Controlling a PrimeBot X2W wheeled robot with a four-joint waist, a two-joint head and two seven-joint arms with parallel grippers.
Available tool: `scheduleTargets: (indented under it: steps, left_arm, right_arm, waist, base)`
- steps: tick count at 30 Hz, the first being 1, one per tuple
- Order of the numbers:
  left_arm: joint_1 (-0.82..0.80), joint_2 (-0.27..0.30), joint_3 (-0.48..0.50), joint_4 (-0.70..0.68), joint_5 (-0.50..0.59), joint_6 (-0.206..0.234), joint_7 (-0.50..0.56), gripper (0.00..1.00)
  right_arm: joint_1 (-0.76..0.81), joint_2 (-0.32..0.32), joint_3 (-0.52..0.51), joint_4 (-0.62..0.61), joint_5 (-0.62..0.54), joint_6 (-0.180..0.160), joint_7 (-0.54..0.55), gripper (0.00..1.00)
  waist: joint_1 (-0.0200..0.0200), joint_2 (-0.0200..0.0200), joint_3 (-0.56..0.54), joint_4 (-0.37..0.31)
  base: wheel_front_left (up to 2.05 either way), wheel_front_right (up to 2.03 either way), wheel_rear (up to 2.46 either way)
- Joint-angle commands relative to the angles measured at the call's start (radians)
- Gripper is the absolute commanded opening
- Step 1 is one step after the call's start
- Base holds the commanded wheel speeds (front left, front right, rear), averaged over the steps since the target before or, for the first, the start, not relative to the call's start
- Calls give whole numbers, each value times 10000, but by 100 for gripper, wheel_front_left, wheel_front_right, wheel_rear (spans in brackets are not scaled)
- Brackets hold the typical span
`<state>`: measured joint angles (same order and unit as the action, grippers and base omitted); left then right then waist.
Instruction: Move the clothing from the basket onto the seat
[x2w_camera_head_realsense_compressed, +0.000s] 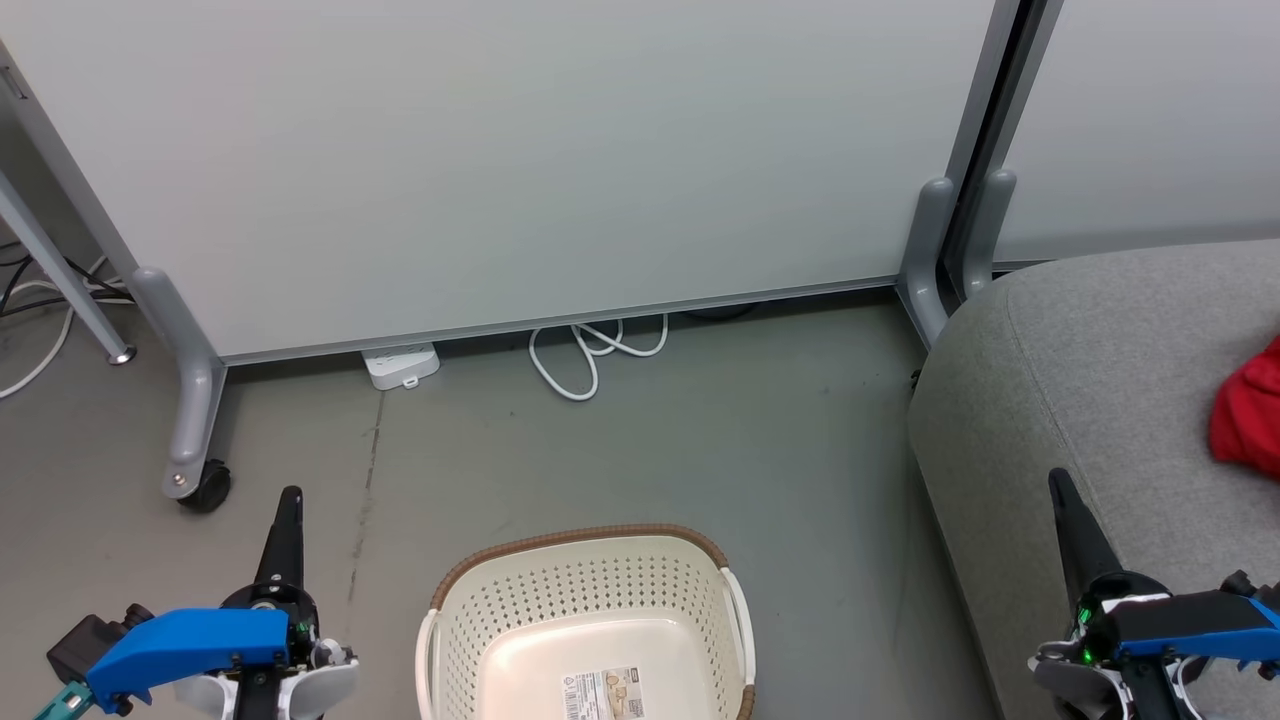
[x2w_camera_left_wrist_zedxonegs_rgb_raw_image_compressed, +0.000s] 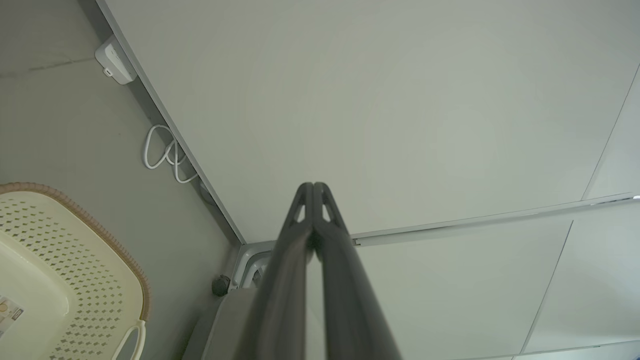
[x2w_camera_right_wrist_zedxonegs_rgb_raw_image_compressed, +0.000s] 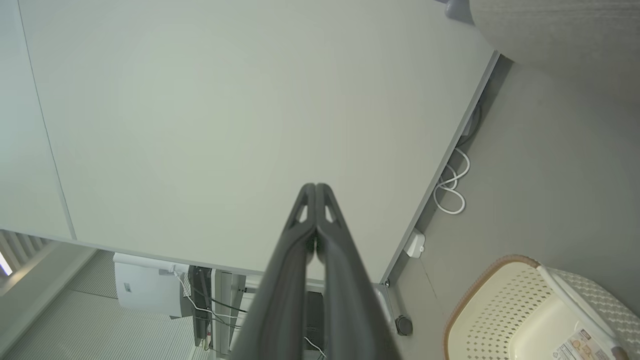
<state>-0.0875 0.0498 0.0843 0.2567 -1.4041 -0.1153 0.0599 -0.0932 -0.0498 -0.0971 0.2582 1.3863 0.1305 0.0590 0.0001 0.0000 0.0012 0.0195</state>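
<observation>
Left gripper (x2w_camera_left_wrist_zedxonegs_rgb_raw_image_compressed: 312, 186) and right gripper (x2w_camera_right_wrist_zedxonegs_rgb_raw_image_compressed: 316, 186) closed (fingertips together), empty.

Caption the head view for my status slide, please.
Cream-white perforated plastic basket on the floor, visible inside bare; soft red clothing lies on the grey fabric seat.

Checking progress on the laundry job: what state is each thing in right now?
basket: upright on the floor, no clothing in the part seen.
clothing: red piece lying on the seat, partly out of frame.
left gripper: shut, holding nothing.
right gripper: shut, holding nothing.
white cable: looped loosely on the floor.
</observation>
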Motion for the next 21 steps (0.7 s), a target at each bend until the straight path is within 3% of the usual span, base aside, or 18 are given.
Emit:
scheduleTargets:
  steps: [1, 21]
  left_arm:
    - [-192, 8, 62, -84, -201, -88, 66, 0]
    - [-244, 7, 264, -127, -1676, -172, 458, 0]
  right_arm:
    - [-156, -11, -28, -82, 223, 3, 65, 0]
    - [-198, -9, -155, -139, 1835, 4, 468, 0]
  waist:
    - [0, 0, 1, -8]
    - [-1, 0, 14, -147]
  base:
    - [0, 0, 0]
    - [0, 0, 0]
